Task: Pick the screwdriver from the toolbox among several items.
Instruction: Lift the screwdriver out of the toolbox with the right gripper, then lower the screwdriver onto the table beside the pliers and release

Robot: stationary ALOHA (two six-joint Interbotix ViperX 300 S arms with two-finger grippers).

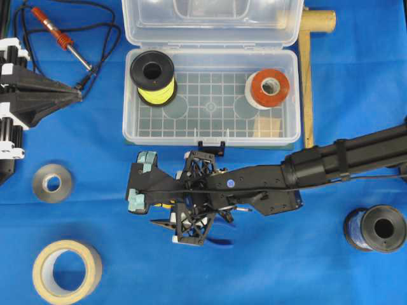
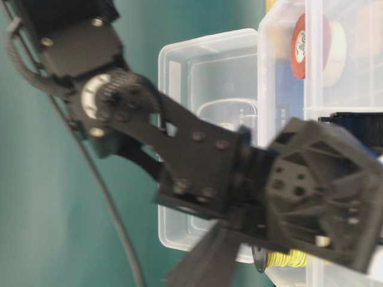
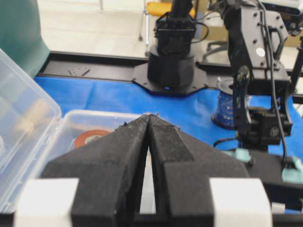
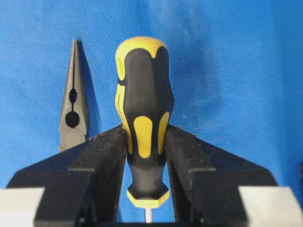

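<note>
The right gripper (image 4: 146, 142) pinches the screwdriver (image 4: 143, 109) at its handle waist — keep that squeeze firm, clear of the pliers (image 4: 73, 111); left gripper (image 3: 149, 124) is pressed together.

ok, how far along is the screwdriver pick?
Done: the screwdriver is out of the toolbox, which holds a wire spool, a red tape roll and a small tan block. In hand: the right pincer is shut on its handle over the blue cloth, beside the pliers. Left pincer is shut and empty. Left: setting it down, if required.
</note>
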